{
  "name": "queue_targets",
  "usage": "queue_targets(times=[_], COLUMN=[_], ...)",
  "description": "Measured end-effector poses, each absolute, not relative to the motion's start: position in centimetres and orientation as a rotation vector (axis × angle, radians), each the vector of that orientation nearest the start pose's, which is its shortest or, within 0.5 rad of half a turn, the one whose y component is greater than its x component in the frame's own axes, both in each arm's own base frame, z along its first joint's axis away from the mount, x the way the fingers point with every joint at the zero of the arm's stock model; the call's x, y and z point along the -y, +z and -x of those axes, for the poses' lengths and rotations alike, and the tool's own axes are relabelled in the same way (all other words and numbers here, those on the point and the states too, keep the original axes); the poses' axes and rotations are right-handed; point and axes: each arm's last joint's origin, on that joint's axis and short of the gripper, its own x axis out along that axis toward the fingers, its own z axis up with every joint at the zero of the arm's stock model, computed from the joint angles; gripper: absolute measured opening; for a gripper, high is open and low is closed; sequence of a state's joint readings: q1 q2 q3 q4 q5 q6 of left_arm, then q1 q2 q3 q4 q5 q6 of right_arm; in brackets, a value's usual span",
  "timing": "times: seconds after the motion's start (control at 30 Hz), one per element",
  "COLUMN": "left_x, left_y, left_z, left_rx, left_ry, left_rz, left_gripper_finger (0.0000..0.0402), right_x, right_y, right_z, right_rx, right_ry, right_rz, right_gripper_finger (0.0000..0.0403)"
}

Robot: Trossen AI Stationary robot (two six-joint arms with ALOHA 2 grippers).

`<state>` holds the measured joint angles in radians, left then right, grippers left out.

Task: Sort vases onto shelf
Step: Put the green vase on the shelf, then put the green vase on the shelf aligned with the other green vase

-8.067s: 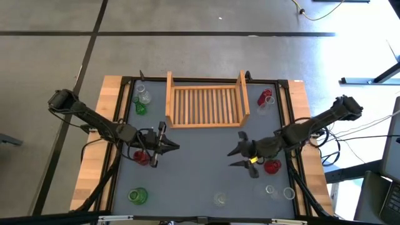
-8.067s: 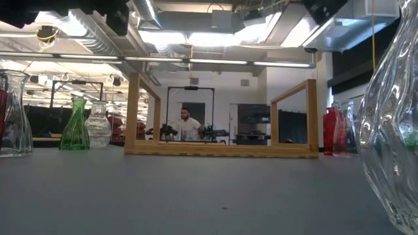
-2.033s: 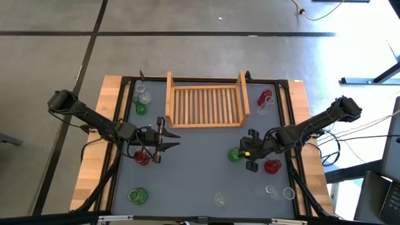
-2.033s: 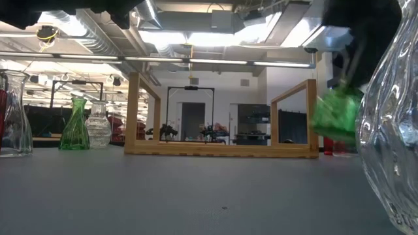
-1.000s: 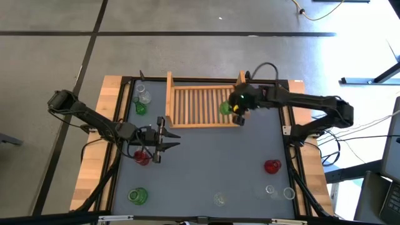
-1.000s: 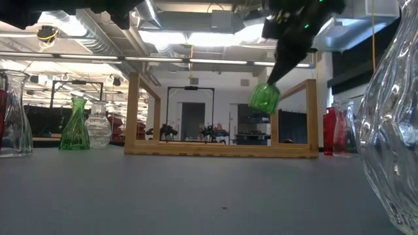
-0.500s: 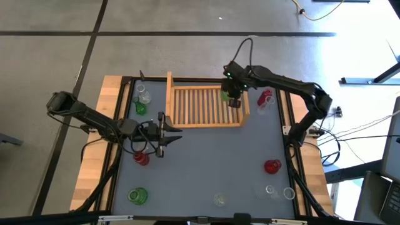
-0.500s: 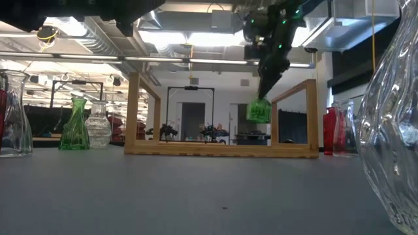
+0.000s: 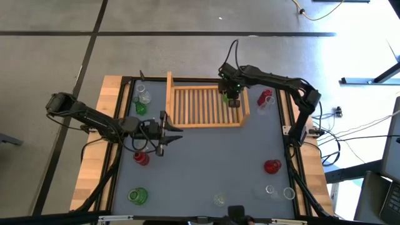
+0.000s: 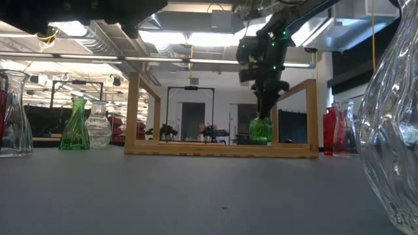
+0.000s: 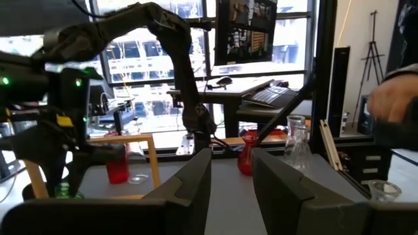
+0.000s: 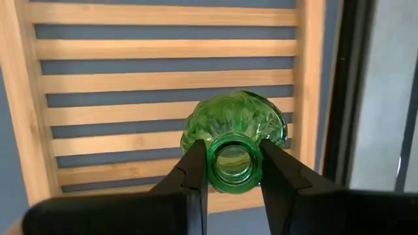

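Observation:
My right gripper (image 9: 230, 98) is over the far right part of the wooden shelf (image 9: 206, 107), shut on a small green vase (image 12: 235, 127). In the low view the green vase (image 10: 260, 129) stands upright inside the shelf (image 10: 222, 149), its base down at the slats. My left gripper (image 9: 170, 130) hovers open over the table's left half, beside a red vase (image 9: 140, 158). In the left wrist view its fingers (image 11: 196, 179) are apart with nothing between them. My right gripper pinches the green vase by its neck, just under the rim (image 12: 233, 161), one finger (image 12: 194, 171) on each side. The fingers come from above, pointing down. The vase is upright below them; whether its base rests on the slats I cannot tell.
Green and clear vases (image 9: 141, 102) stand at the far left corner, and a red and a clear one (image 9: 265, 99) right of the shelf. A red vase (image 9: 271, 166), clear vases (image 9: 279, 191) (image 9: 219, 199) and a green one (image 9: 137, 195) line the near side.
My right gripper carried the green vase from over the table in front of the shelf toward the far edge and down, until the vase hung upright at the slats. My left gripper shifted a little toward the far edge and opened a little.

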<state>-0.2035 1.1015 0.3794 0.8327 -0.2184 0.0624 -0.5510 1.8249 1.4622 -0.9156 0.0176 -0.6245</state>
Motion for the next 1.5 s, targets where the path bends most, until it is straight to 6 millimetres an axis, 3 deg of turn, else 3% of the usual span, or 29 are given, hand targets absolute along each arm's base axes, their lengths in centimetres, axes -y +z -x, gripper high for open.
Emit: queue_targets(times=[0.37,0.97,1.33,1.5], left_x=[3.8,3.8,3.8,3.8], left_y=[23.4,23.4,23.4,23.4], left_z=[-21.6,-21.6,-21.6,-21.6], left_rx=[0.117,0.117,0.118,0.117], left_ry=[0.025,0.025,0.020,0.020], left_rz=[-0.038,-0.037,-0.037,-0.037], left_gripper_finger=[0.0103,0.0103,0.0103,0.0103], right_x=[19.8,20.0,20.2,20.2], right_y=[21.4,21.3,21.2,22.0], right_z=[-31.7,-31.8,-31.9,-31.7], right_rx=[-1.400,-1.429,-1.434,-1.434], right_ry=[-0.093,-0.156,-0.183,-0.207], right_rz=[0.205,0.254,0.273,0.290], right_gripper_finger=[0.0076,0.0077,0.0167,0.0185])
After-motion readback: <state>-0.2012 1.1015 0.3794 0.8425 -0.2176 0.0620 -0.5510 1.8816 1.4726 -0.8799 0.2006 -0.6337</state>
